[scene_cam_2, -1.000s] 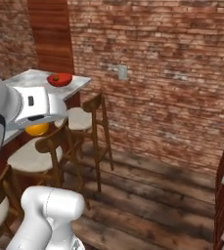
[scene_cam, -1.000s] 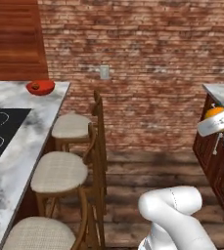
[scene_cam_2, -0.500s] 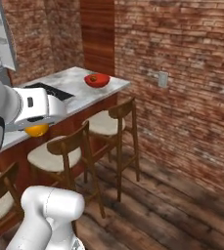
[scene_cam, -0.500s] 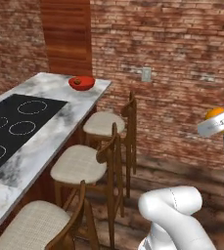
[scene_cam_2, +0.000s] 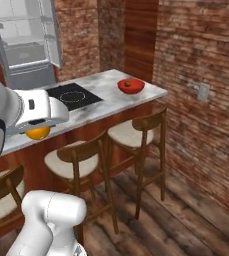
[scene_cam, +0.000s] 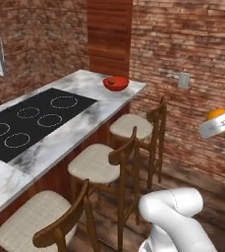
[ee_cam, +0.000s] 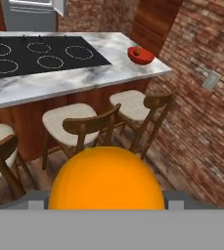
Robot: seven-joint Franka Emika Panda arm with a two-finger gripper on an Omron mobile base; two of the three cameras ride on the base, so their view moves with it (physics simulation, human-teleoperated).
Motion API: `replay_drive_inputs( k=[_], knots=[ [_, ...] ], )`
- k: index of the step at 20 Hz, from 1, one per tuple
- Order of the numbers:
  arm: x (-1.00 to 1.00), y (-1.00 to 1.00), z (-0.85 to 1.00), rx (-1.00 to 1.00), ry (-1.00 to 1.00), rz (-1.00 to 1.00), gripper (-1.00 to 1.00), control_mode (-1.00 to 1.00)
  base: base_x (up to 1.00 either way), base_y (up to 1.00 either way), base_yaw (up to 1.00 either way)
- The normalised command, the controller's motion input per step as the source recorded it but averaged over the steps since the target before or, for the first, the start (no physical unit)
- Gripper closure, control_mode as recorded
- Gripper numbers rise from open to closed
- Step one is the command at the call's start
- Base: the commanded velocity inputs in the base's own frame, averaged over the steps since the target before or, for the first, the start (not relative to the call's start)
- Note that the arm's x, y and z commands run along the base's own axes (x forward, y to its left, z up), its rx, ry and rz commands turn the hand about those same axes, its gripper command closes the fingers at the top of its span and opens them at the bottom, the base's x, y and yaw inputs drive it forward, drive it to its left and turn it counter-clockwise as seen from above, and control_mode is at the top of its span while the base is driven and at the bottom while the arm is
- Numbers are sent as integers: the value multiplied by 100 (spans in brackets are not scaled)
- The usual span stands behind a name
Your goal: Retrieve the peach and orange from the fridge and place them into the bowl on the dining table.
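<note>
Orange (ee_cam: 106, 178) clamped in gripper (scene_cam_2: 36, 131), jaws wide around its middle, well short of bowl (scene_cam_2: 131, 86). Bowl at far end of dining table (scene_cam: 74, 140), small reddish fruit inside. Likely light, firm, smooth, prone to roll; grip across widest part.

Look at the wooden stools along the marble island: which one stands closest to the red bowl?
The stool at the far end of the row, nearest the brick wall. It sits almost under the red bowl at the island's corner; the other stools stand further back along the counter.

no readable text, labels or signs anywhere
</note>
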Motion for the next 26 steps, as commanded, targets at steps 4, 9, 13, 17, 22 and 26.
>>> replay_drive_inputs(
  k=[4, 9, 13, 17, 22, 26],
  knots=[
    [0, 0, 0, 0, 0, 0, 100, 100, 100, -64, 40],
    [0, 0, 0, 0, 0, 0, 100, 100, 100, -70, 43],
    [0, 0, 0, 0, 0, 0, 100, 100, 100, -82, 41],
    [0, 0, 0, 0, 0, 0, 100, 100, 100, -92, 39],
    [0, 0, 0, 0, 0, 0, 100, 100, 32, -100, 34],
    [0, 0, 0, 0, 0, 0, 100, 100, -37, -86, 28]
  ],
)
